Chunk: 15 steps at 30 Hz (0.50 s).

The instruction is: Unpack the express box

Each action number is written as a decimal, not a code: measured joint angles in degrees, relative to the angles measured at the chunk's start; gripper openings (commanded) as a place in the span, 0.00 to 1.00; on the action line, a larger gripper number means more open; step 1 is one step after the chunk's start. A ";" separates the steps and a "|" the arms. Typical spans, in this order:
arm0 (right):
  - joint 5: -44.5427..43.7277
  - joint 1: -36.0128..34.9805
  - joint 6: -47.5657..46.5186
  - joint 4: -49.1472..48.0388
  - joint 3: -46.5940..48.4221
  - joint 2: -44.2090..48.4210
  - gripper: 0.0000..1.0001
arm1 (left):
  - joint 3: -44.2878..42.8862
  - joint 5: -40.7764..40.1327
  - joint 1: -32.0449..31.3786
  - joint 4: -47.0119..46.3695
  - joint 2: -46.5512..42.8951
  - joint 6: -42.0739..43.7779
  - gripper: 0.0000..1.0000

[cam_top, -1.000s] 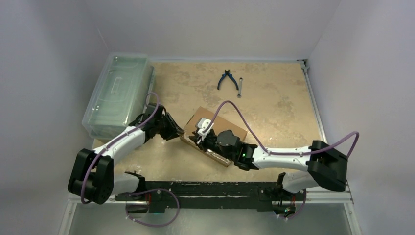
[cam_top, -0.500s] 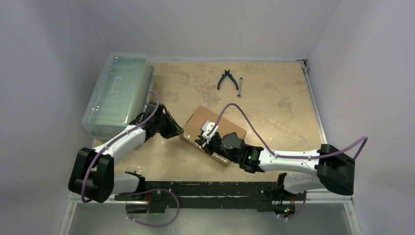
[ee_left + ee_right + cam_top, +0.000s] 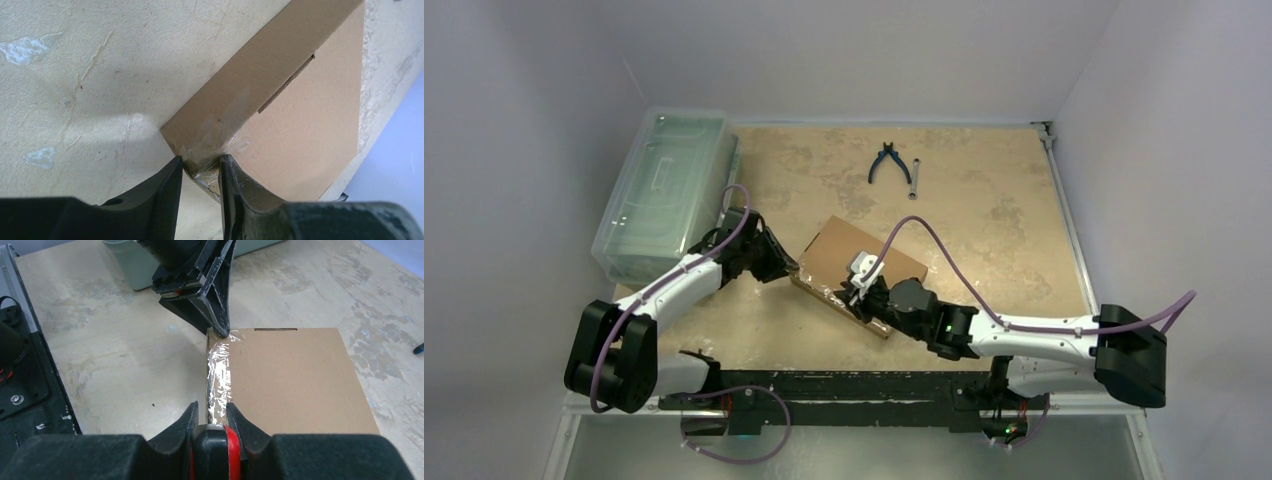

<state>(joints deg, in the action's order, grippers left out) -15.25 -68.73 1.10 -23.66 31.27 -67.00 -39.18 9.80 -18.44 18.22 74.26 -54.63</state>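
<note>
1. Brown cardboard is seen near the middle of the table [image 3: 1004, 240]: the express box [image 3: 849, 243], laid flat and askew.
2. Its left corner, wrapped in clear tape [image 3: 218, 375], is pinched between the jaws of the left gripper [image 3: 200, 162].
3. The taped near edge is under the right gripper [image 3: 212, 412], its jaws narrowed onto a black-and-red cutter.
4. Bare tabletop is left to the right of the box and beyond it. A clear bin [image 3: 664, 190] is set along the left edge. Pliers [image 3: 886, 160] and a wrench [image 3: 915, 180] lie far back, well apart from the box.

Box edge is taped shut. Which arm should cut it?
Right. The right end effector grips a black-and-red cutter, lined up to cut the tape along the edge. The left end effector pinches the box corner, likely better kept as the anchor.
</note>
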 measured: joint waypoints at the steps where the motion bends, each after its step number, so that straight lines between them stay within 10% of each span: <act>1: -0.13 0.00 0.07 0.22 -0.24 0.39 0.00 | -0.04 -0.02 0.00 0.04 0.00 0.02 0.31; 15: -1.16 -0.96 1.27 3.63 -2.69 6.62 0.00 | -2.36 -2.03 0.85 1.53 1.38 2.40 0.42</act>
<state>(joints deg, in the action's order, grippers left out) -16.40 -69.69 2.37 -20.03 28.58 -60.38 -41.54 7.77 -17.58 19.75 75.64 -52.23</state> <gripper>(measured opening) 0.245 0.339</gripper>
